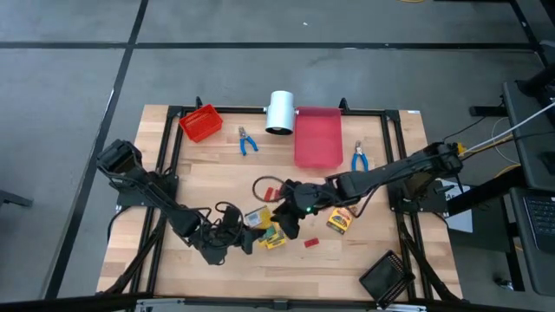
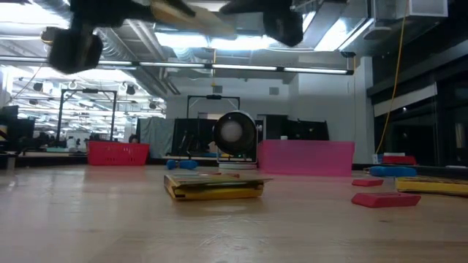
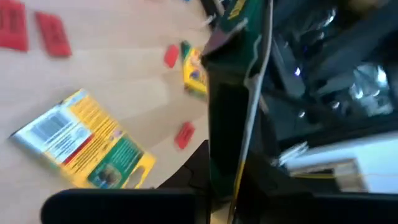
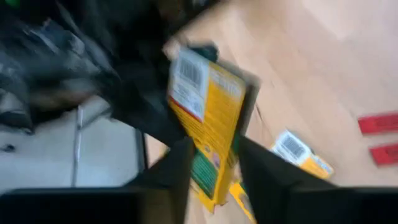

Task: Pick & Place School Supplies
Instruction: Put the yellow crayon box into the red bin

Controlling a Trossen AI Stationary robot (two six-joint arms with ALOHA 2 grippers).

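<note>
One yellow-orange box [image 1: 257, 217] is up in the air between my two grippers near the table's near middle; the low view shows it high above the wood [image 2: 183, 13]. My left gripper [image 1: 243, 232] comes from the left, my right gripper [image 1: 286, 217] from the right, and only the left is shut on it. A second box [image 1: 273, 236] lies flat just nearer, a third [image 1: 340, 221] to the right. Red blocks [image 1: 310, 243] [image 1: 269, 191] lie around them. Two blue-handled tools [image 1: 247, 140] [image 1: 359, 158] rest near the far edge. My left gripper [image 3: 230, 202] has the box edge-on between its fingers; the narrow green side [image 3: 227, 118] faces the camera. The box is lifted clear. Which end it holds is hidden by the box itself. My right gripper [image 4: 214, 180] is letting go of the box's lower end [image 4: 211, 165] with its two fingers [image 4: 261, 168], which lie along the box's broad faces. The barcode end [image 4: 188, 74] points away toward the left arm. The box is clear of the table.
A red bin [image 1: 201, 123], a white cylinder [image 1: 280, 111] and a pink tray [image 1: 318, 136] stand along the far edge. A black tray [image 1: 388, 277] sits at the near right corner. A dark cable [image 1: 260, 184] loops above the wood at my right gripper.
</note>
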